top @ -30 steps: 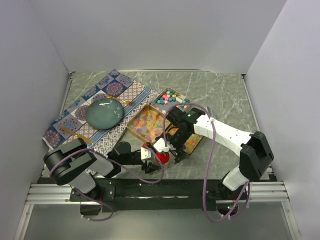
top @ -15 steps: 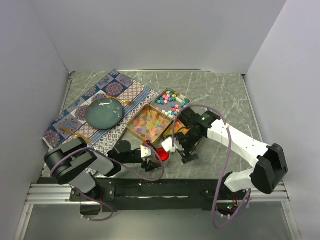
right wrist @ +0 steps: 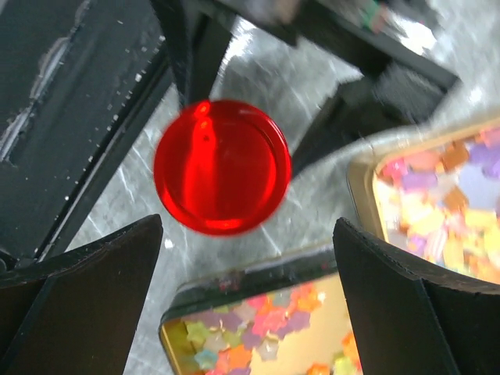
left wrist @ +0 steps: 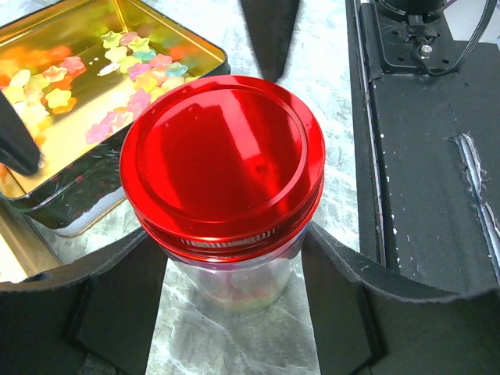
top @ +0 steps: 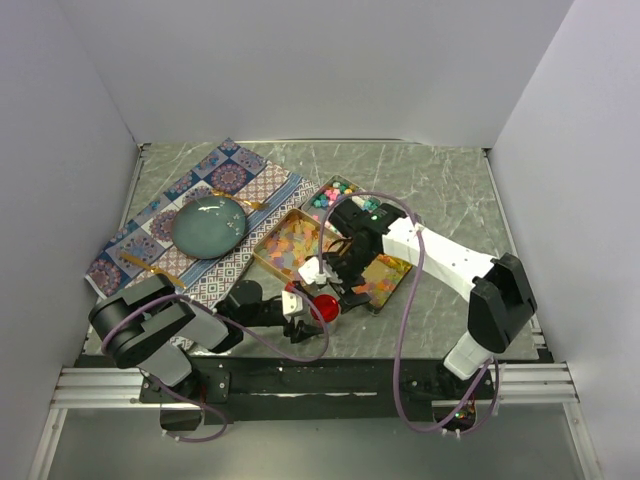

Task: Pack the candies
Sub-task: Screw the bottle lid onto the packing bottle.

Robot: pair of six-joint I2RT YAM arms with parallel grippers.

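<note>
Red metal marks the lid (top: pixel 323 306) of the one jar (top: pixel 322 313), which stands at 6 o'clock of the three gold tins (top: pixel 272 265) in the top view. The right claw (top: pixel 338 278) hung at 3 o'clock of the jar half a second ago and is now back at 12 o'clock of the lid. I judge it returns for the lid, so the packing is not finished. Candies (top: pixel 285 243) lie in all three tins. One teal plate (top: pixel 209 226) sits on one patterned cloth (top: pixel 235 170) at 10 o'clock.

From the left wrist, the left claw (left wrist: pixel 230 308) is clenched on the glass jar, one finger on each side. A few candies show through the glass, and star-shaped ones lie in the tin at 10 o'clock.

From the right wrist, the right claw is released, wide apart and holding nothing. The lid is at 11 o'clock, with two tins at 6 and 3 o'clock.
</note>
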